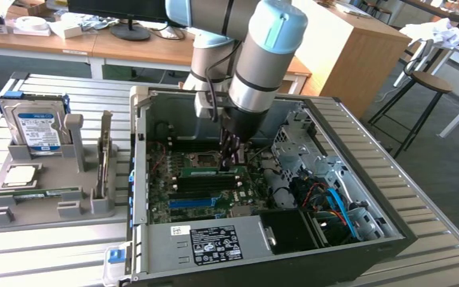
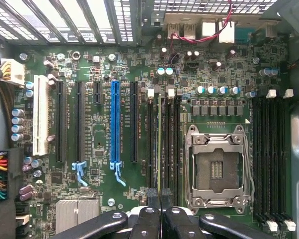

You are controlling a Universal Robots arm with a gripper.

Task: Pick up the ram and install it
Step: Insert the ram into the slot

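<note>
The ram (image 1: pixel 205 171) is a thin green stick standing on edge in a memory slot on the motherboard, beside the empty processor socket (image 1: pixel 203 159). From the wrist view, the ram (image 2: pixel 162 144) is a narrow yellow-green line between black slots, running straight under the fingers. My gripper (image 1: pixel 232 160) reaches down into the open computer case and meets the stick's top edge partway along. The black fingers of the gripper (image 2: pixel 160 199) are pressed together over that edge, shut on it.
The case walls (image 1: pixel 357 155) and the drive cage hem in the arm, and the power supply (image 1: pixel 213 242) lies in front. On the exterior view's left, a grey tray (image 1: pixel 22 215) holds a hard drive (image 1: pixel 40 128), a silver processor (image 1: pixel 21 175) and another green stick (image 1: pixel 45 193).
</note>
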